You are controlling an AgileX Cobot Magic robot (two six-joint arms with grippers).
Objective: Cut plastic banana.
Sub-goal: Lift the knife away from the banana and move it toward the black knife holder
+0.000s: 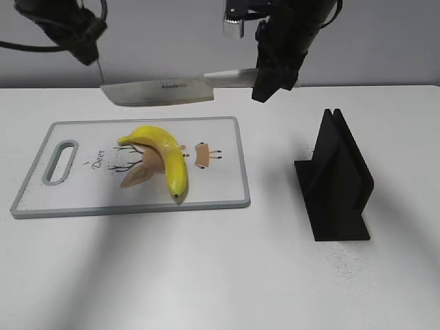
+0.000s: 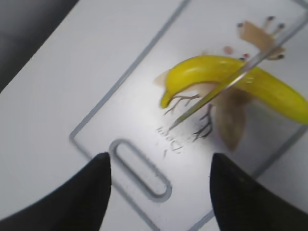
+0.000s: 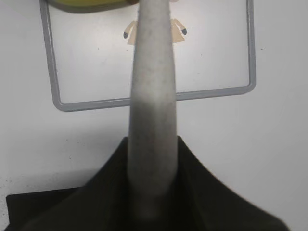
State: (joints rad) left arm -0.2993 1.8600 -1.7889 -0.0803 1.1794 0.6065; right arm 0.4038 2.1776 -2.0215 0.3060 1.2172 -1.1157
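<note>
Banana [image 1: 168,155] lies on the cutting board [image 1: 220,189], curved, one tip toward the board's near edge, the other end toward the handle-slot side. It sits on top of the printed deer drawing [image 1: 137,170]. Board rests flat on the white table [image 1: 206,275].

My right fingers [image 1: 265,79] are clamped on the knife handle [image 3: 149,115]; the right wrist view shows the pale handle running straight out from between the dark pads toward the board. Knife [image 1: 161,91] is held level in the air, blade pointing to the left, above the far edge of the board, not touching the banana in the exterior view. In the left wrist view the blade edge [image 2: 226,86] crosses over the banana [image 2: 231,79] as a thin line; I can't tell contact from that angle.

My left fingers [image 2: 159,187] are apart, nothing between them, hovering above the handle-slot end of the board [image 2: 139,168].

Black stand [image 1: 337,182] sits on the table to the right, well apart from the board.
</note>
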